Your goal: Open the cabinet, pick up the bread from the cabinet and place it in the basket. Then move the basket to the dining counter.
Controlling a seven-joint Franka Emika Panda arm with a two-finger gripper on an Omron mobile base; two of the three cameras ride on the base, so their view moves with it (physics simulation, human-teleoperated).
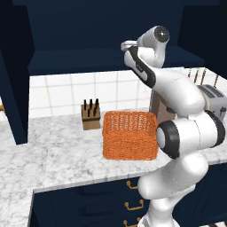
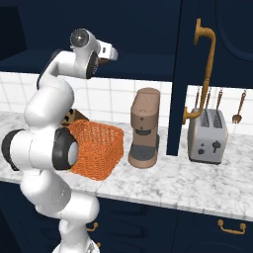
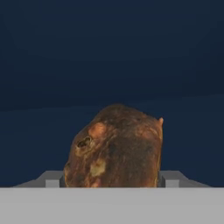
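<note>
Cabinet [image 1: 102,31] open, dark navy inside; one door [image 2: 180,74] stands swung out on the right, with a long brass handle [image 2: 203,69]. One loaf of bread [image 3: 114,148] sits on the cabinet's dark shelf, brown and crusty, close in front of the hand camera. The gripper [image 3: 113,183] is at the loaf, one finger on each side of it and the loaf fills the gap between them; the jaws stand wide apart, and whether they press the crust cannot be told. In the base views the arm's hand is up inside the cabinet opening.

Basket [image 1: 130,134]: one, orange woven, rectangular, upright on the marble counter [image 1: 66,155] below the cabinet. Nothing to be seen inside it from the left base view.

Knife block [image 1: 90,116]: one, wooden, left of and behind the basket, close to it, against the white tile wall. Several dark handles stick up from it.

Coffee machine [image 2: 145,127]: one, brown, just right of the basket. Toaster [image 2: 208,136]: one, silver, further right, past the open door. Utensils hang on the wall above the toaster; count unclear.

Drawers under the counter with small brass pulls [image 2: 231,227].
</note>
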